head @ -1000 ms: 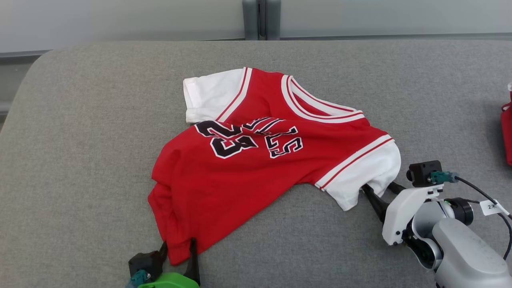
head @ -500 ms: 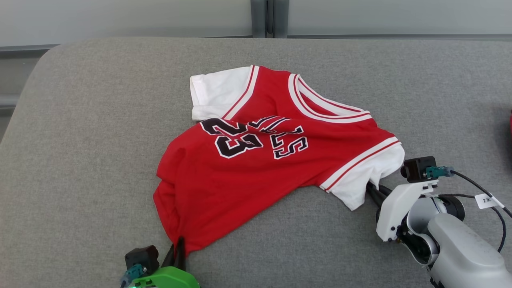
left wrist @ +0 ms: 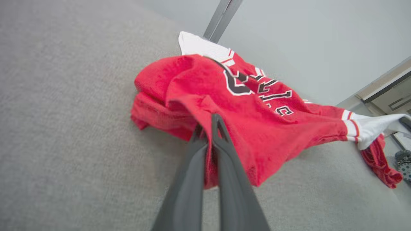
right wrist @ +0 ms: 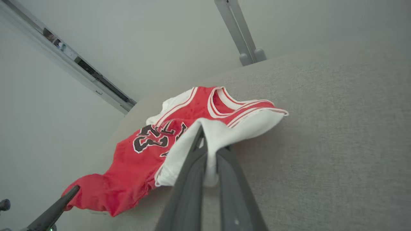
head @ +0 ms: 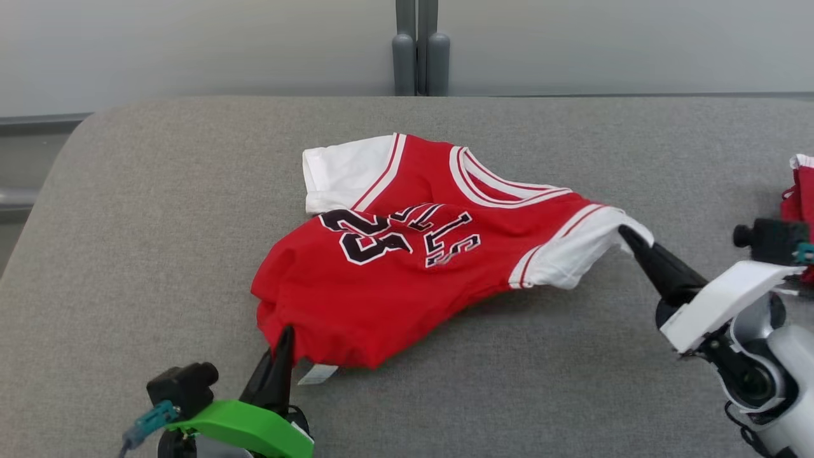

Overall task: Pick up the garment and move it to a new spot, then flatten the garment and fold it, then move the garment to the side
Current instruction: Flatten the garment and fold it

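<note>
Red short-sleeve jersey (head: 394,286), white sleeves, black "23": crumpled at centre of grey fabric-covered tabletop (head: 140,242). L gripper (head: 286,332): fingers pinched tight on red hem corner, near side. R gripper (head: 625,232): fingers clamped on white sleeve tip, sleeve hangs clear of surface. 2nd red cloth (head: 798,191) at far R edge.

Left pincer (head: 288,333) and right pincer (head: 627,233) are both pinched shut.

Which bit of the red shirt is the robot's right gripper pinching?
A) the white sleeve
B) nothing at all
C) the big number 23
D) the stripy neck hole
A: the right gripper is shut on the white sleeve of the red shirt, with the sleeve cloth caught between its two dark fingers.
</note>
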Robot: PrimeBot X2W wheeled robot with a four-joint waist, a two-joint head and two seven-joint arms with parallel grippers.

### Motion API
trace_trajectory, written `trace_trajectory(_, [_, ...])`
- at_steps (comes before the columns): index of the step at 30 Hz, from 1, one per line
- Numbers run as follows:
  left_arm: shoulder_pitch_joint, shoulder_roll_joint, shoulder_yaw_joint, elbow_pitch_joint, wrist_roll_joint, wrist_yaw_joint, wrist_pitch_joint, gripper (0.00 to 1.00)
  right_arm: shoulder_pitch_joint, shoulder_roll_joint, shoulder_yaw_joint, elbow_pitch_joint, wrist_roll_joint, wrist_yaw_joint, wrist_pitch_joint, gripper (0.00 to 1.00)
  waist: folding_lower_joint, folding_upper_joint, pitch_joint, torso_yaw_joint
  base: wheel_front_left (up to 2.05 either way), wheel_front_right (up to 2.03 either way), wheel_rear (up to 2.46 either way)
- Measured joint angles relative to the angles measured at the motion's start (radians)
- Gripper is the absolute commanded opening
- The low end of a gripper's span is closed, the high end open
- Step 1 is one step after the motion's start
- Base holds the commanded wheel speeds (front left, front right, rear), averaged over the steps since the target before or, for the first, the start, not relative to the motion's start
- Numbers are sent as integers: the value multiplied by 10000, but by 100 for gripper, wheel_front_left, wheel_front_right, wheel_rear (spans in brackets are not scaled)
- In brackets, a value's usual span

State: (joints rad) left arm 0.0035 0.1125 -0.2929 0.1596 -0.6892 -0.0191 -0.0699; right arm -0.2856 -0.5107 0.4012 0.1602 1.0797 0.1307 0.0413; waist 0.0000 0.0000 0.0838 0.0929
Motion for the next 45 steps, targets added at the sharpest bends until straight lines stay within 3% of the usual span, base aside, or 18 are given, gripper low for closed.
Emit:
trace_trajectory(10, [444, 1417, 679, -5929, -717, 468, 2224, 0, 764, -1177, -2581, -4130, 1417, 0, 395, 0, 0, 0, -432, -627, 0, 0, 0])
trace_trajectory(16, [-482, 1707, 846, -7881, -1398, 711, 3379, 0, 292, -1406, -3962, -5486, 2042, 0, 1198, 0, 0, 0, -230, -947, 0, 0, 0])
trace_trajectory(20, [-1923, 1850, 796, -8063, -1536, 884, 4192, 0, -579, -1666, -4617, -5396, 2013, 0, 1969, 0, 0, 0, 221, -1074, 0, 0, 0])
trace_trajectory(26, [-5566, 1680, 339, -5963, -1524, 1126, 5474, 0, -3347, -1440, -4775, -3423, 849, -2, 3152, 0, 0, 0, 1264, -1122, 0, 0, 0])
trace_trajectory(31, [-9538, 1346, -10, -2882, -186, 1273, 5501, 0, -7061, -301, -4679, -949, -1026, 0, 3703, 0, 0, 0, 2438, -1064, 0, 0, 0])
trace_trajectory(36, [-12360, 777, 157, 151, 848, 1338, 3893, 0, -9971, 1066, -4539, 844, -2836, 0, 3080, 0, 4, 0, 3573, -1037, 0, 0, 0])
trace_trajectory(40, [-14314, 566, 546, 1787, 1358, 1227, 1990, 0, -11814, 1802, -4740, 1824, -3988, 0, 1666, 0, 4, 0, 4386, -1038, 0, 0, 0])
trace_trajectory(45, [-15500, 174, 658, 3591, 1540, 844, -163, 0, -12877, 2328, -4684, 2602, -4148, 0, 384, 0, 3, 0, 5279, -1027, 0, 0, 0])
